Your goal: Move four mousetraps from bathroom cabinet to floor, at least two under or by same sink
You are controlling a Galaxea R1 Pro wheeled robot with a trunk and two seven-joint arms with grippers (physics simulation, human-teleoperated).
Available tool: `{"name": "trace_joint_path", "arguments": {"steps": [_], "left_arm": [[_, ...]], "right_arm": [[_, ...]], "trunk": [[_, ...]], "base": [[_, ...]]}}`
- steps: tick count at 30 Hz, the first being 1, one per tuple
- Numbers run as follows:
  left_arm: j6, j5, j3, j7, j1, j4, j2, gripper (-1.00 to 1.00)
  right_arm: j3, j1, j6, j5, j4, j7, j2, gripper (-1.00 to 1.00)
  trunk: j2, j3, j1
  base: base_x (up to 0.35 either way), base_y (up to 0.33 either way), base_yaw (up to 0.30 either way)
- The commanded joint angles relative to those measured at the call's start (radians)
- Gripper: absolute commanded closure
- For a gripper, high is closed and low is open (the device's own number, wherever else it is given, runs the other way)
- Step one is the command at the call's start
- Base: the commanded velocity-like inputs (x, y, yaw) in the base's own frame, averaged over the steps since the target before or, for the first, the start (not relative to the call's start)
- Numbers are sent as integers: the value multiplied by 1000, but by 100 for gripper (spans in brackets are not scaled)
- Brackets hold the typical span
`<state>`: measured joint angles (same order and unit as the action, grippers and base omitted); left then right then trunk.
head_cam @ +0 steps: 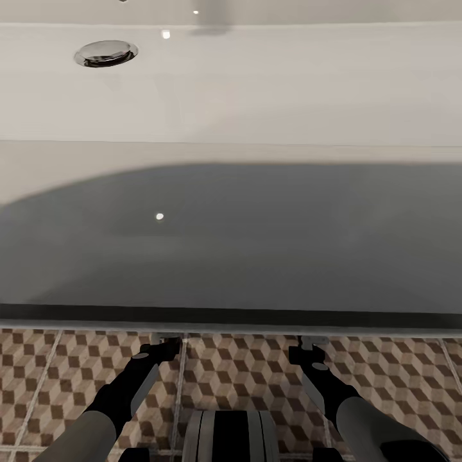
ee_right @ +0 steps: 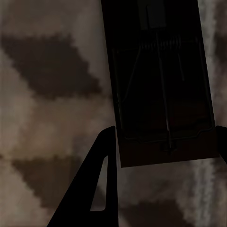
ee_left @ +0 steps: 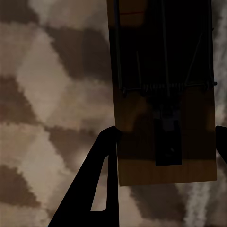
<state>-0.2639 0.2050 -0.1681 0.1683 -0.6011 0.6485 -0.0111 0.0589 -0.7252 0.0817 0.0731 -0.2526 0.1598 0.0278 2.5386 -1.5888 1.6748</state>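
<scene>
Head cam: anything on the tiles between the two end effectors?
Nothing: in the head view, bare bathroom floor lies between the left end effector and the right end effector, just under the bathroom sink.

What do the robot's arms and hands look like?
Each arm is a smooth light grey tube near the body, turning black toward the wrist, with a grey panel along the black part. The left hand and right hand are small and black with greyish tips. Up close, each finger is a flat black wedge with a triangular cut-out.
</scene>
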Motion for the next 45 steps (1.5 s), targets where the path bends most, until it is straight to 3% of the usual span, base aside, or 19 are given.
{"name": "trace_joint_path", "arguments": {"steps": [1,25,33,45], "left_arm": [[-5,9,-7,11,0,2,-1,100],[-2,7,-8,11,0,-1,-2,100],[101,9,-8,11,0,-21,-1,100],[118,10,-8,11,-1,-25,-1,100]], "right_arm": [[6,0,4,14,3,3,0,100],[4,0,6,16,3,3,-2,100],[4,0,40,20,4,3,-3,100],[3,0,46,20,4,2,-5,100]], "trunk": [[0,-1,0],[0,-1,0],[0,-1,0],[0,-1,0]], "base": [[0,0,0],[0,0,0],[0,0,0],[0,0,0]]}}
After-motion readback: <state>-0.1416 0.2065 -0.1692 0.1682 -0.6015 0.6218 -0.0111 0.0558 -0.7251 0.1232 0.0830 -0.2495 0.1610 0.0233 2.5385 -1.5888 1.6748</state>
